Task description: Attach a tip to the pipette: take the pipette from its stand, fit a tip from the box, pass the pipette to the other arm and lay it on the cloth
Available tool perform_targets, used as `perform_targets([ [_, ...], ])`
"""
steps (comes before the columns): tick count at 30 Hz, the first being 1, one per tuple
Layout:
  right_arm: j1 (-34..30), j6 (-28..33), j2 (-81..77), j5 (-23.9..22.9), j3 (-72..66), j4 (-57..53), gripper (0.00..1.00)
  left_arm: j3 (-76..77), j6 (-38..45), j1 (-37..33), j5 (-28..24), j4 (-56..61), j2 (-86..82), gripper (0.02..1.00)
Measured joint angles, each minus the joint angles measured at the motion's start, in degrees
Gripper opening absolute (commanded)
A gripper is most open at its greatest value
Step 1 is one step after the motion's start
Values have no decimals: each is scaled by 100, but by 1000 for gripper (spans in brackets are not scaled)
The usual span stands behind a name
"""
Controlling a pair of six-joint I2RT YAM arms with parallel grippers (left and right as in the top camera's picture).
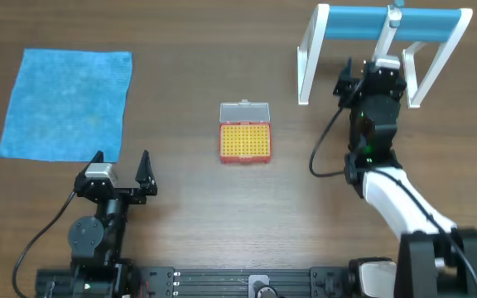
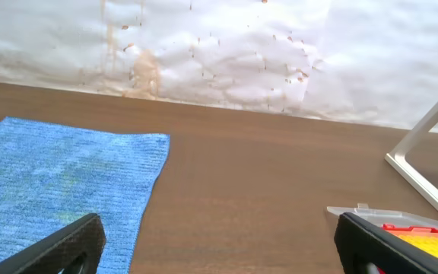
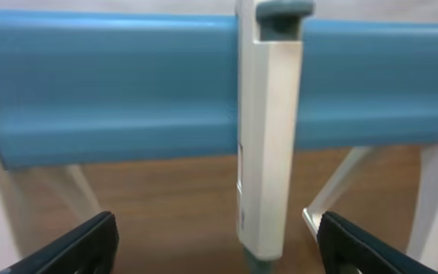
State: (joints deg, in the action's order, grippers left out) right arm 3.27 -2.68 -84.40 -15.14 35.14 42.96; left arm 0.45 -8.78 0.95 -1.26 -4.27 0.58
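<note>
The white pipette [image 3: 268,129] hangs upright on the blue bar of its stand [image 3: 128,91], [image 1: 387,23] at the back right. My right gripper [image 3: 217,243], [image 1: 379,70] is open right in front of it, one finger on each side of the pipette's lower body, apart from it. The tip box [image 1: 245,132], lid open with yellow tips inside, sits mid-table; its corner [image 2: 424,240] is beside my left gripper. That left gripper [image 1: 121,165], [image 2: 219,247] is open and empty near the front left, just below the blue cloth [image 1: 66,103], [image 2: 52,183].
The stand's white legs [image 1: 305,62] rest on the brown table [image 1: 222,215] on either side of the right gripper. A cable [image 1: 321,153] loops beside the right arm. A pale wall [image 2: 242,53] lies beyond the table's far edge.
</note>
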Motion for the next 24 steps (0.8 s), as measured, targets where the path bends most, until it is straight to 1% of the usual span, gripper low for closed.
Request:
perform_targets([
  [4,-74,262,-710,4,238,911,836,0,0,0,0,0,-2,976],
  [9,-426,323,-957,22,245,1121,836,0,0,0,0,0,0,978],
  [15,-640,343,-1025,402,247,1158,836,0,0,0,0,0,0,978],
  [19,-640,345,-1316,616,256,1567,836,0,0,0,0,2,0,978],
  [20,-640,345,-1340,636,256,1582,700,0,0,0,0,0,0,978],
  [21,-640,345,-1353,651,256,1587,489,0,0,0,0,0,0,978],
  [23,-640,374,-1355,667,256,1589,126,0,0,0,0,0,0,978],
  [24,-638,393,-1357,678,256,1591,75,0,0,0,0,0,0,978],
])
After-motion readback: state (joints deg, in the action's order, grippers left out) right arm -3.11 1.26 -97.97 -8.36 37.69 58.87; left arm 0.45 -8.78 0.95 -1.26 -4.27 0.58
